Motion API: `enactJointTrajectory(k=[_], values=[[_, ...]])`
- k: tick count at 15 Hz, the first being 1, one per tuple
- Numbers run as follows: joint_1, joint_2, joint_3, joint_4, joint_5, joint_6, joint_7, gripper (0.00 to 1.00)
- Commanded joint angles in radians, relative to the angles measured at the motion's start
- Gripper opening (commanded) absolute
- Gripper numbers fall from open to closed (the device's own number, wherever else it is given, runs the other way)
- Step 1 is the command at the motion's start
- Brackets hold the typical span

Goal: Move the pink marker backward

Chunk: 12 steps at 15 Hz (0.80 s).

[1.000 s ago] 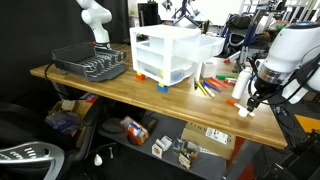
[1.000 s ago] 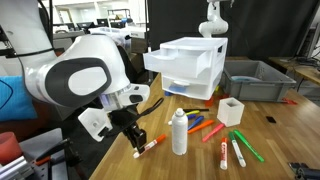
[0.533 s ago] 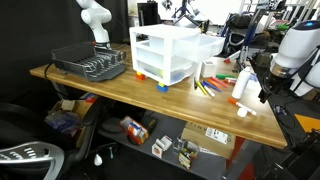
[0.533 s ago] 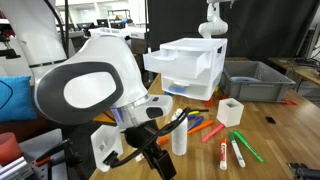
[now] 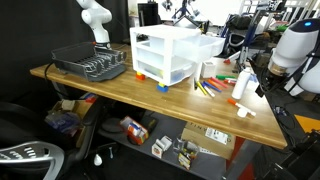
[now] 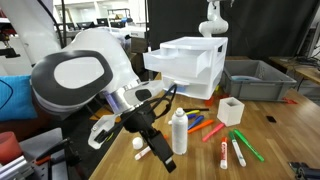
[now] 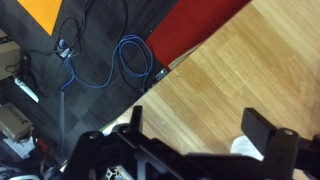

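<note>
Your gripper (image 7: 200,138) stands with its fingers (image 7: 134,122) spread wide apart and nothing between them. The wrist view shows bare wood in the gap, and past the bench (image 7: 265,60) edge the floor with a looped blue cable (image 7: 135,60) and a red mat (image 7: 195,20).

In an exterior view the gripper (image 6: 160,158) hangs over the corner of the bench (image 6: 285,150) nearest the arm, tilted, its tips well above the wood. The pink marker (image 6: 139,149) lies flat on the bench just beside it, on the side toward the bench edge, and the dark fingers hide part of it. Only its pale end and a little of the barrel show, but the gripper does not touch it.

In an exterior view the marker (image 5: 245,112) sits at that same corner, close to the front edge, with the white bottle (image 5: 243,85) upright just behind it.

The bottle (image 6: 180,132) stands near the marker and toward the middle of the bench. Past it lie:
- the loose markers – an orange-red one (image 6: 212,132) and a green one (image 6: 247,150)
- a small white cup (image 6: 231,110)

The white drawer unit (image 6: 190,68) stands toward the far edge, with a grey bin (image 6: 255,80) beside it.
</note>
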Motion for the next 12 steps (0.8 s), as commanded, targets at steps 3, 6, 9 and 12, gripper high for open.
enactJointTrajectory(k=[3,6,9,12], values=[[0.186,-0.035,-0.099,-0.009,0.001,-0.056,0.083,1.0],[0.292,-0.083,-0.159,-0.007,-0.011,-0.102,0.11,1.0],[0.404,-0.149,-0.224,-0.008,-0.02,-0.122,0.113,1.0],[0.537,-0.205,-0.3,-0.006,-0.022,-0.158,0.111,1.0]])
